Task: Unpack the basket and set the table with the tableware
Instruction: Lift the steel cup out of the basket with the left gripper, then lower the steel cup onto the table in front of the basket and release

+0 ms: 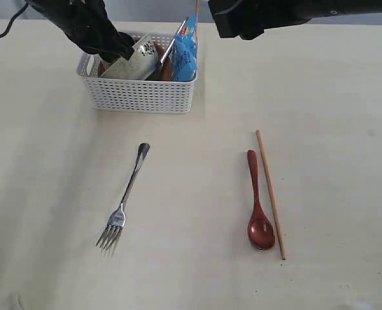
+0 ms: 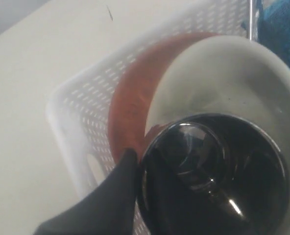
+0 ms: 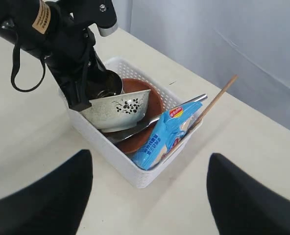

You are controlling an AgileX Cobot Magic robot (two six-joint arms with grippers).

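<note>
The white basket stands at the back of the table. It holds the tilted cream bowl, the reddish-brown plate, the steel knife and one chopstick. The steel cup sits in the bowl. My left gripper is shut on the cup's rim, one finger outside the wall and the other hidden. My right gripper hangs open over the table beside the basket, holding nothing. On the table lie the fork, the dark red spoon and the other chopstick.
A blue chip bag leans against the basket's right end, next to the knife. My right arm reaches in from the top right, close to the basket's right corner.
</note>
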